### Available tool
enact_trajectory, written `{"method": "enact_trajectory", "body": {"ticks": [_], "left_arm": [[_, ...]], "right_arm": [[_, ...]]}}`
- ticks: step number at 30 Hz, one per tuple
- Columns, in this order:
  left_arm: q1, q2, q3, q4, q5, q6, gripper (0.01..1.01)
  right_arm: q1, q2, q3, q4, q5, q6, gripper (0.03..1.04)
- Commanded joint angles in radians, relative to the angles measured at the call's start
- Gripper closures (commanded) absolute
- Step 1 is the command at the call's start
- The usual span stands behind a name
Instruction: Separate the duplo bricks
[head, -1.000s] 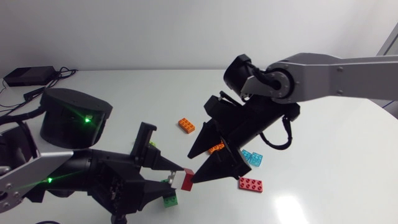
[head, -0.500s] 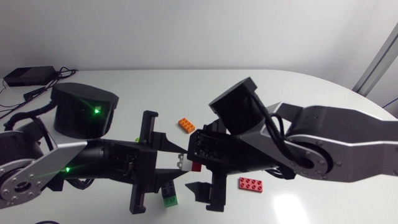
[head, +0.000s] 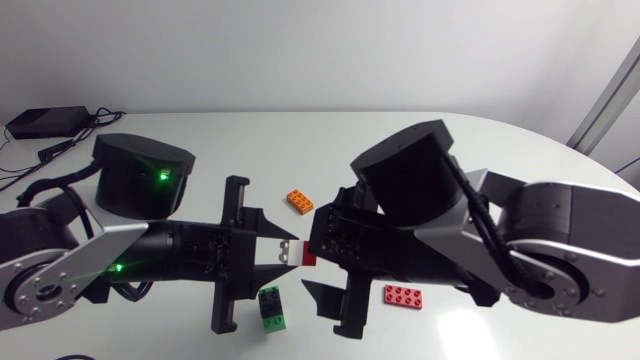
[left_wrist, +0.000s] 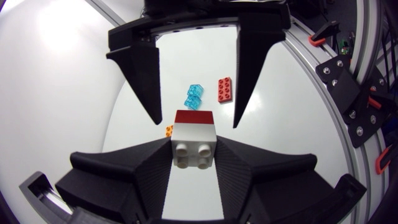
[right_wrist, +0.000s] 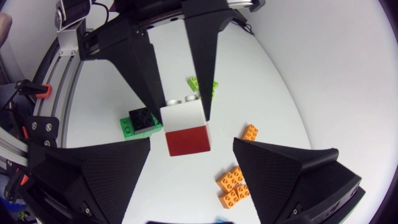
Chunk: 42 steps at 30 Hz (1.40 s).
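A white brick (head: 290, 252) with a red brick (head: 309, 257) stuck on its end hangs above the table. My left gripper (head: 286, 254) is shut on the white brick (left_wrist: 194, 146), one finger on each side. My right gripper (head: 314, 256) faces it, open. Its fingers (left_wrist: 140, 74) stand wide on both sides of the red brick (left_wrist: 194, 117) with gaps showing. From the right wrist the red brick (right_wrist: 187, 140) sits between my own spread fingers (right_wrist: 93, 177), and the left gripper (right_wrist: 183, 111) pinches the white brick (right_wrist: 182, 115) beyond it.
Loose bricks lie on the table: an orange one (head: 299, 201), a flat red one (head: 402, 296), a black-on-green pair (head: 270, 307), light blue ones (left_wrist: 194, 96), a lime one (right_wrist: 205, 87). A black box with cables (head: 45, 122) sits at the back left.
My right arm turned to face the left gripper, bringing its open fingers around the red brick. The left gripper levelled out, still holding the stack.
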Motion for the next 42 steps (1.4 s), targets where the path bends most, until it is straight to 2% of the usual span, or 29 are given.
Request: {"method": "enact_trajectory", "body": {"ticks": [1,10,18,23,33,38,42], "left_arm": [[0.011,0.018,0.037,0.012,-0.010,-0.020,0.757],[0.011,0.016,0.041,-0.002,-0.013,-0.022,0.757],[0.012,0.018,0.041,-0.011,-0.014,-0.020,0.757],[0.012,0.022,0.040,-0.011,-0.014,-0.020,0.757],[0.014,0.015,0.064,-0.035,-0.007,-0.023,0.757],[0.057,0.013,0.113,-0.111,0.025,0.023,0.756],[0.106,0.035,0.133,-0.151,0.032,0.098,0.756]], "right_arm": [[0.020,-0.005,-0.028,0.009,0.019,0.008,0.15],[0.043,-0.009,-0.030,0.018,0.068,-0.002,0.22],[0.060,-0.026,-0.036,0.038,0.105,-0.012,0.63],[0.065,-0.026,-0.042,0.051,0.113,-0.015,0.84],[0.080,-0.025,-0.058,0.051,0.136,-0.039,0.85],[0.078,-0.026,-0.076,0.051,0.159,-0.056,0.85],[0.069,-0.035,-0.087,0.057,0.167,-0.061,0.85]]}}
